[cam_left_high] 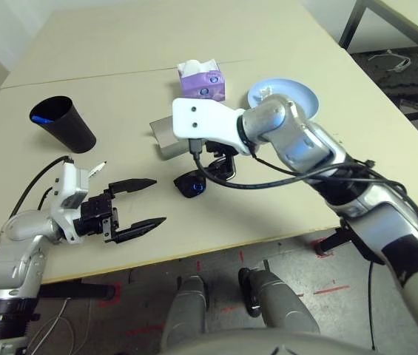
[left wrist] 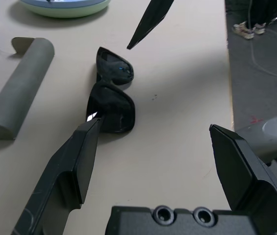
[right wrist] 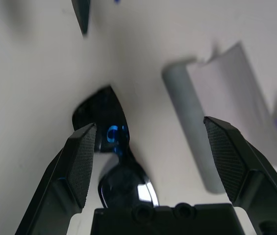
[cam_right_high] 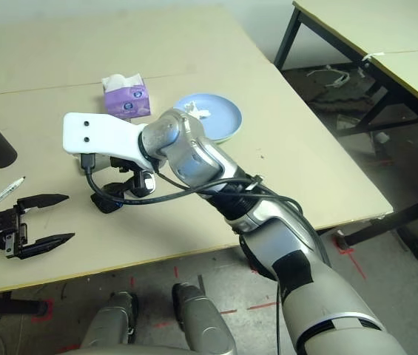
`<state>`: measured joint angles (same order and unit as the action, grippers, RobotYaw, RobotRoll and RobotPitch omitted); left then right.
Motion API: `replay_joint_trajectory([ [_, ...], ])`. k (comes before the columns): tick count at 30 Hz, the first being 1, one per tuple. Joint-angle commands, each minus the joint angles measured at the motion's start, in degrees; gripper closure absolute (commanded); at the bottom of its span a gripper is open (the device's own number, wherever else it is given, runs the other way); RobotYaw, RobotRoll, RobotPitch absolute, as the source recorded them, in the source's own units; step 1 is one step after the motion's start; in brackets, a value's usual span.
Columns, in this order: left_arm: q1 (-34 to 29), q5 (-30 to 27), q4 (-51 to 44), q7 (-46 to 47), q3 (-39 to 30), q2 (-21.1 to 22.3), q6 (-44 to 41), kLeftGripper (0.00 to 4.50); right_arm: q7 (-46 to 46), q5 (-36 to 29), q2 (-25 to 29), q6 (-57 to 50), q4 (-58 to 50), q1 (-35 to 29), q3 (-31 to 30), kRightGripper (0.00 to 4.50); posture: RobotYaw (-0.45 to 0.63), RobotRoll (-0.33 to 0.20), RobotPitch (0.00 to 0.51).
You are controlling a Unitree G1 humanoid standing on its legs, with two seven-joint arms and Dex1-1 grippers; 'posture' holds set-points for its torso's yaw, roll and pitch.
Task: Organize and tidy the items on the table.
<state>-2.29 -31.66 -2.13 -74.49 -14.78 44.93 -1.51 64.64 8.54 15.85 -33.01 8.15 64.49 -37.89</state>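
My right tool is hovering over the black sunglasses, fingers spread wide, gripping nothing. The sunglasses are lying on the table near its front edge, just in front of the grey oblong case, not touching it. My left tool is sitting low over the table to the left of the sunglasses, fingers wide apart, empty, tips pointing toward them. A white marker is lying beside my left wrist. The black cup is standing upright farther back on the left with something blue inside. The blue plate is resting on the green plate behind my right forearm, crumpled white tissue on it. A purple tissue box is sitting just behind the case.
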Motion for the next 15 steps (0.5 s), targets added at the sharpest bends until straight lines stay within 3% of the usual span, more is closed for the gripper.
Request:
replay_joint_trajectory([
  [1,0.2,0.7,0.6,0.4,0.1,-0.3,0.4,0.00,2.1,2.4,-0.5,2.1,2.8,0.6,-3.9,0.02,-0.07,0.000,0.161],
  [15,-1.9,-0.8,-3.8,3.6,0.0,-2.2,-1.6,0.00,3.9,8.1,-3.0,13.6,10.7,0.1,-6.7,0.02,-0.04,0.000,0.169],
])
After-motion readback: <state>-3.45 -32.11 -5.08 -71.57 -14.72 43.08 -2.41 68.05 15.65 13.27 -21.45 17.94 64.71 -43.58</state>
